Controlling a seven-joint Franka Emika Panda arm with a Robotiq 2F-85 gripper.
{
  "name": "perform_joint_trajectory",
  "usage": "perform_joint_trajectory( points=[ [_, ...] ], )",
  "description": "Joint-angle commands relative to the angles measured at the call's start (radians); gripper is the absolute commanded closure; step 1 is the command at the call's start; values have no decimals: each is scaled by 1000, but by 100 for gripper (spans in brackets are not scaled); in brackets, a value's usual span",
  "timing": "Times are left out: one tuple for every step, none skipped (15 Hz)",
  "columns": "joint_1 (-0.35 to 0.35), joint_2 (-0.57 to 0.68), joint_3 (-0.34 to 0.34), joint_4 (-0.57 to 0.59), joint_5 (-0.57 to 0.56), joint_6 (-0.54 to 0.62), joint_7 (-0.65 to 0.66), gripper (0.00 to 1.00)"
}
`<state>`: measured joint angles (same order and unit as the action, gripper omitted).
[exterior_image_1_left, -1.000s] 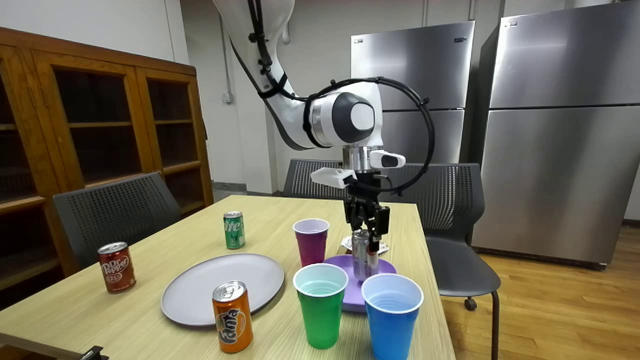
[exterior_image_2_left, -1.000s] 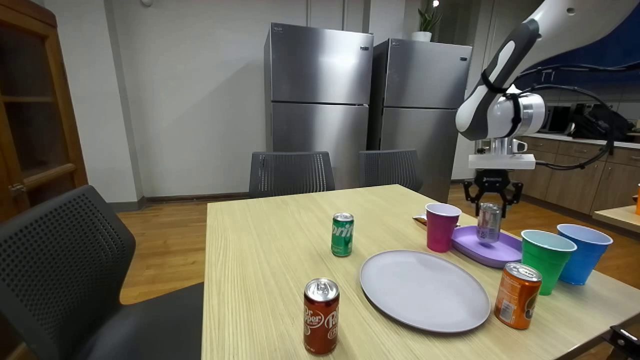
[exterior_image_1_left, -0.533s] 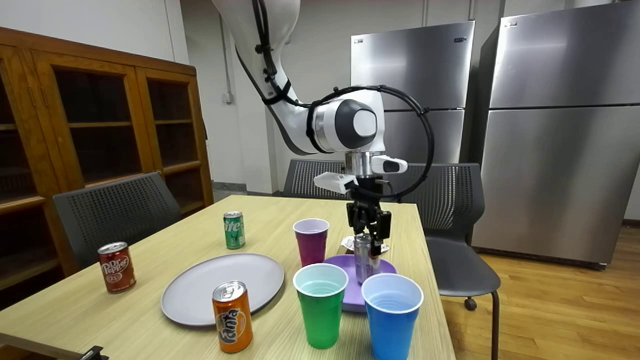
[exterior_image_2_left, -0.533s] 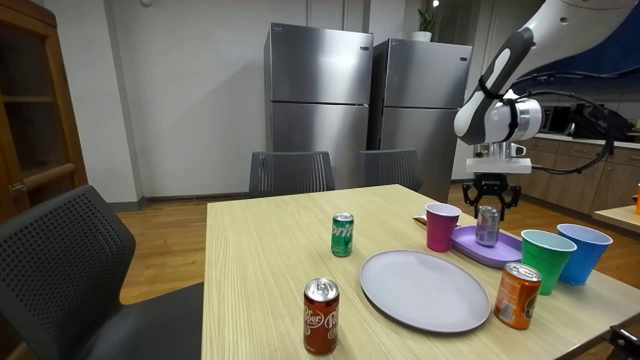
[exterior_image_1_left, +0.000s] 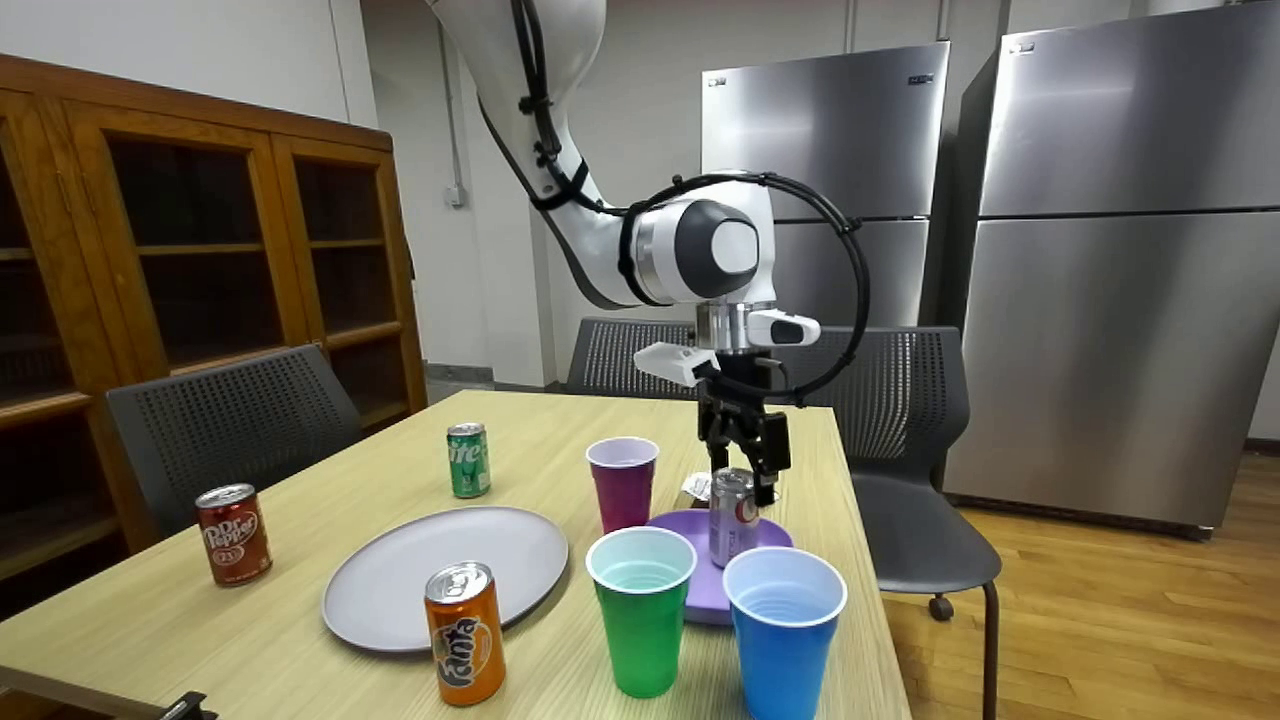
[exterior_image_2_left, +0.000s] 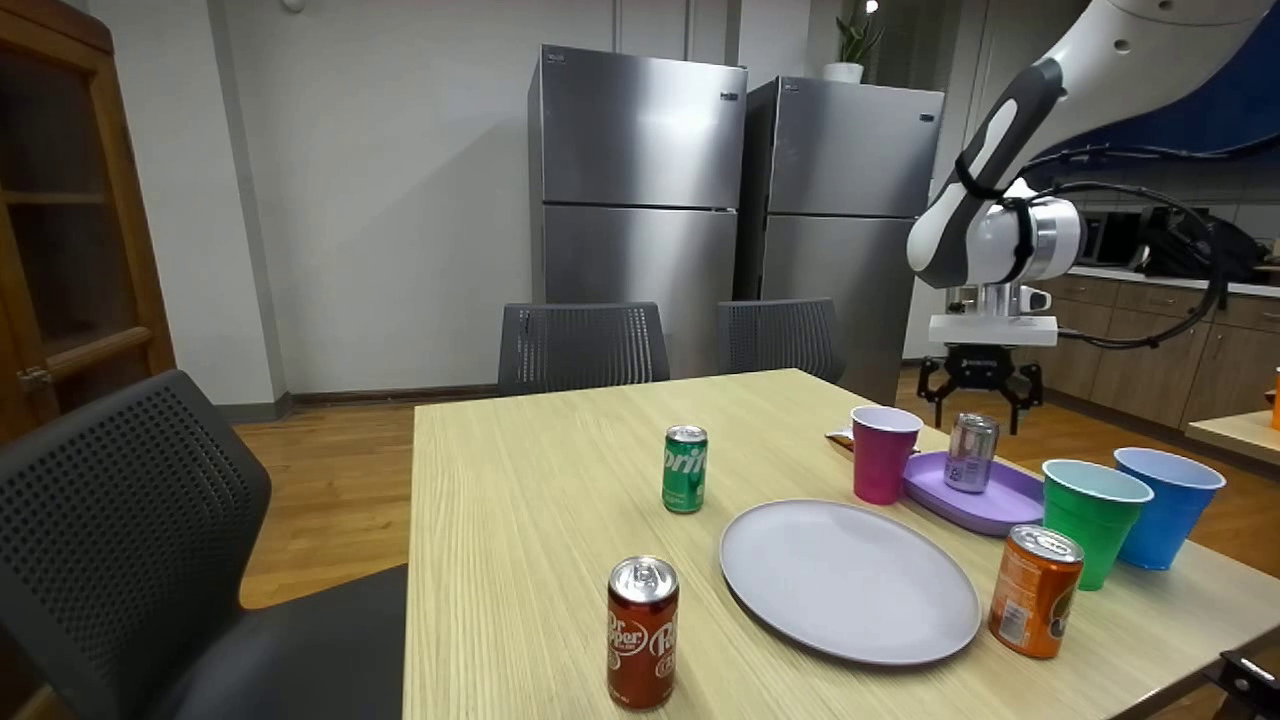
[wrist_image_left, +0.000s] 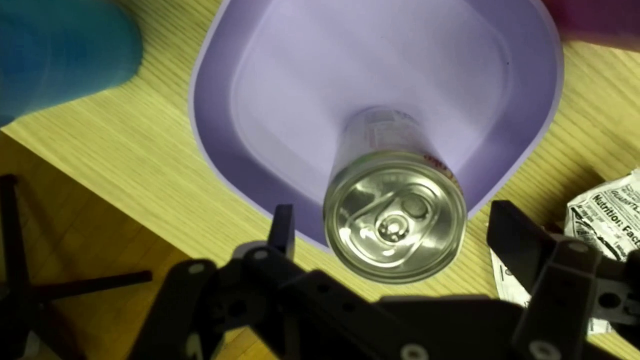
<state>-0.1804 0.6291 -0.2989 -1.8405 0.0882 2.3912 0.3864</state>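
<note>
A silver soda can (wrist_image_left: 395, 225) stands on the purple plate (wrist_image_left: 300, 75), near the plate's edge in the wrist view. It looks upright or leans very slightly in an exterior view (exterior_image_2_left: 970, 458). My gripper (wrist_image_left: 394, 220) is open around the can's top, with a gap on each side between the lid and the dark fingers (wrist_image_left: 283, 225). Seen from outside, the gripper (exterior_image_2_left: 975, 422) hangs just above the can, its fingertips spread to either side of the lid. A crumpled white wrapper (wrist_image_left: 610, 210) lies on the table beside the right-hand finger.
Around the plate stand a magenta cup (exterior_image_1_left: 625, 490), a green cup (exterior_image_1_left: 642, 630) and a blue cup (exterior_image_1_left: 785, 650). A large grey plate (exterior_image_2_left: 850, 590) lies farther in, with a Sprite can (exterior_image_2_left: 685, 475), a Dr Pepper can (exterior_image_2_left: 643, 640) and a Fanta can (exterior_image_2_left: 1035, 600) near it.
My gripper came down with the silver can until it rested on the purple plate. Since then the fingers have spread apart and let go of the can.
</note>
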Motion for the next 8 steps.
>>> perform_joint_trajectory(
  points=[
    [-16, -29, 10, 1, 18, -6, 8, 0],
    [-17, -41, 10, -5, 20, -3, 6, 0],
    [-17, -53, 10, -12, 21, 0, 4, 0],
    [-17, -67, 11, -18, 21, 1, 1, 0],
    [-16, -85, 11, -26, 21, 3, -1, 0],
    [-15, -102, 12, -33, 20, 4, -3, 0],
    [-13, -120, 12, -40, 19, 5, -3, 0],
    [-11, -139, 13, -47, 18, 4, -4, 0]
  ],
)
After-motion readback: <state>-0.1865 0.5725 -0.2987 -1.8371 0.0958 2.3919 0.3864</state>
